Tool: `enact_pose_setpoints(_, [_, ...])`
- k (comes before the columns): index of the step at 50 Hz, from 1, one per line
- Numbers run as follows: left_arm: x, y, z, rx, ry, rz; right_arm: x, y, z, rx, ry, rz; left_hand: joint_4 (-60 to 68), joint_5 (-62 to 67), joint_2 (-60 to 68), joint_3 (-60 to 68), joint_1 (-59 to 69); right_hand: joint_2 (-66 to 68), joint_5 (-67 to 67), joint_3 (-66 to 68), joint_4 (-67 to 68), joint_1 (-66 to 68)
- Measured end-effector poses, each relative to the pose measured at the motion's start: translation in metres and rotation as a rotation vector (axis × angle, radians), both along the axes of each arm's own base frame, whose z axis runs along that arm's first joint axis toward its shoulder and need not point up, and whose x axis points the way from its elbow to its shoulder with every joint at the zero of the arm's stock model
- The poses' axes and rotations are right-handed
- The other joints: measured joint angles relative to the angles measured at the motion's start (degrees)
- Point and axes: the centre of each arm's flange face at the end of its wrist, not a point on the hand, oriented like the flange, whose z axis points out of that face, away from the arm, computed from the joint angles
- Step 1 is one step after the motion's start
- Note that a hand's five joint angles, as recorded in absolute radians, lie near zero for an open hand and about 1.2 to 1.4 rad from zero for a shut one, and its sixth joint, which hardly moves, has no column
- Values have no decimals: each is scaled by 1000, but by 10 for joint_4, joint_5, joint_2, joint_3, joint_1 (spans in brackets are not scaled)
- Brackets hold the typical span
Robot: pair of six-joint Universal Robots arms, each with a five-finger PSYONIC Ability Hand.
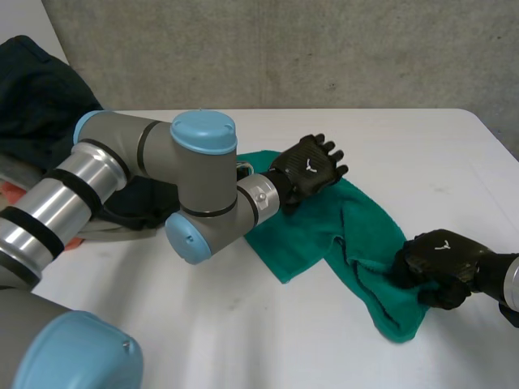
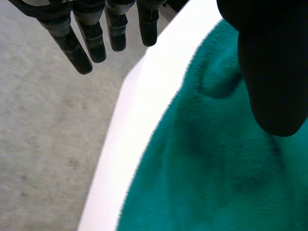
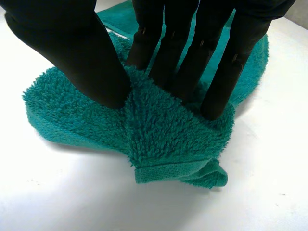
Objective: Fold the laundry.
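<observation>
Green terry towel (image 1: 353, 231) lies rumpled on the white table (image 1: 243, 324), right of centre. It runs as a long strip from under the left hand down toward the right hand, with a flat flap spread toward the table's middle.

Right hand (image 1: 442, 261) is at the towel's near right end. In its wrist view the thumb (image 3: 82, 57) and the straight fingers (image 3: 221, 86) press in from both sides, pinching up a ridge of the pile (image 3: 168, 130) between them. The hemmed corner sticks out just past the fingertips, lying on the table.

Left hand (image 1: 312, 168) is over the towel's far end, back of the hand up. In its wrist view the fingers (image 2: 82, 50) are straight and a little apart, reaching past the towel's edge, with bare table (image 2: 139, 110) and grey concrete beyond. The thumb (image 2: 274, 72) hangs over the green cloth (image 2: 216, 168) — cannot tell whether it touches. Nothing is gripped.

The left arm (image 1: 162, 178) crosses the table from the left. Behind it, at the table's far left corner, sits a heap of dark clothing (image 1: 32, 97). A grey concrete wall (image 1: 284, 49) stands behind the table.
</observation>
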Motion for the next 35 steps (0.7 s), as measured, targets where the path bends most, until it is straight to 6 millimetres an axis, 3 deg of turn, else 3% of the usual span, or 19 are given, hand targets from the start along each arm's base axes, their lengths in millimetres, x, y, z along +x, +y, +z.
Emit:
enact_pose_setpoints(4, [3,1,10,-29,46,13,4,-3,0,-19,17,-17,0,0,0,0,0,-61,-45,-61,-65,-25])
enact_pose_setpoints(10, [19,6,27,41,84,66,14,-5,7,-53,86,-67,0,0,0,0,0,-278,-277,-282,-291,-241])
enact_pose_setpoints(15, [38,16,41,178,105,147,19,-5,32,-87,110,-131,0,0,0,0,0,-322,-333,-339,-342,-287])
enact_pose_setpoints(20, [58,38,50,369,125,263,15,-4,76,-57,37,-268,0,0,0,0,0,-411,-418,-413,-429,-374])
enact_pose_setpoints(24, [66,50,50,454,131,318,9,-6,89,-9,-14,-358,0,0,0,0,0,-440,-451,-448,-463,-407])
enact_pose_setpoints(26, [70,58,50,503,139,352,3,-11,88,27,-30,-415,0,0,0,0,0,-443,-464,-460,-472,-414])
enact_pose_setpoints(31, [75,67,48,576,169,401,-3,-25,62,63,3,-483,0,0,0,0,0,-453,-477,-477,-482,-427])
enact_pose_setpoints(35, [79,70,46,631,200,434,-5,-34,27,66,67,-518,0,0,0,0,0,-453,-477,-478,-482,-427])
